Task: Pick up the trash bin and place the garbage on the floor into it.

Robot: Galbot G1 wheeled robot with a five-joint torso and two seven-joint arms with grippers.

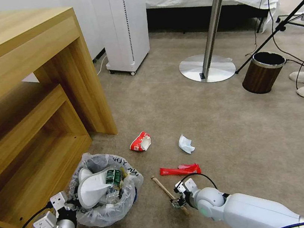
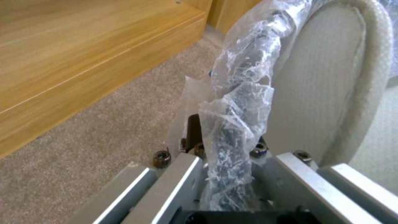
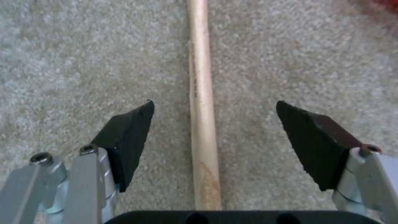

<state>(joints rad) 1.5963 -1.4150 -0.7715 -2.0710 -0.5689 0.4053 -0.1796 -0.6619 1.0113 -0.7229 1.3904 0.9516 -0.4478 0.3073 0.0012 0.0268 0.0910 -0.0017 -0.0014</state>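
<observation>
Right wrist view, right hand spread, wooden stick centred between fingers, on carpet

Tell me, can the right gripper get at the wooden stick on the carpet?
Probably yes. The right gripper is open with the wooden stick lying between its fingers, and only bare carpet shows on either side.

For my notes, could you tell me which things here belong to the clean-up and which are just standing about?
Belongs to the job:
trash bin, held by left gripper
wooden stick, between open right gripper fingers
red wrappers
paper scrap

Just standing about:
brown bin
round table
wooden desk
</observation>
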